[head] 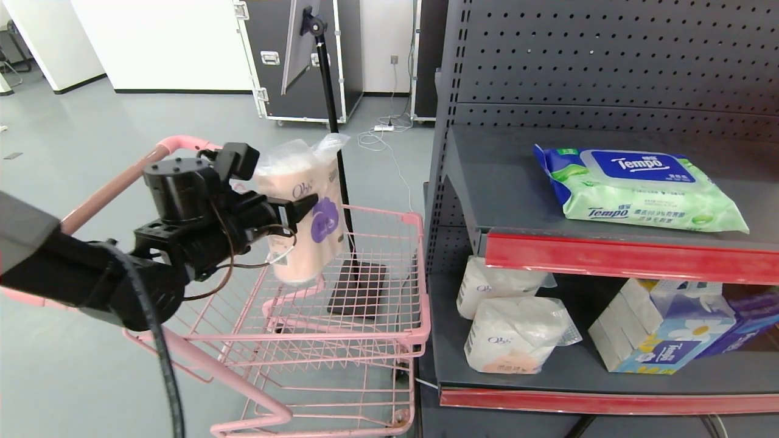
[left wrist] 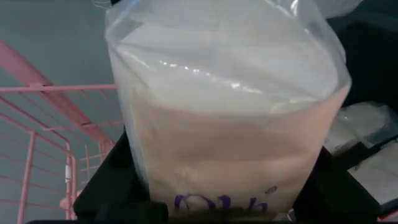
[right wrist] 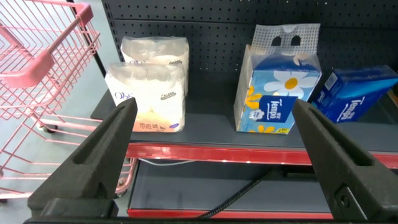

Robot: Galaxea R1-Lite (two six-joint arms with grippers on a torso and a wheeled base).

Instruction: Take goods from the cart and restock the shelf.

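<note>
1. Head view: the left gripper [head: 297,214] pinches the pack [head: 304,261] at mid-height and holds it upright above the pink cart [head: 420,316], well apart from the shelf [head: 608,258]. The pack looks light and squashy.
2. Left wrist view: its fingers [left wrist: 102,190] press in on both sides of the pack. The glossy film probably slips, and the loose, baggy top would make a poor hold, so a mid-body grip seems best.
3. Right wrist view: the right gripper [right wrist: 212,106] has its fingers spread wide and holds nothing. It faces the lower shelf, where two like packs [right wrist: 152,102] stand touching, with a gap between them and the tissue box [right wrist: 277,93].
</note>
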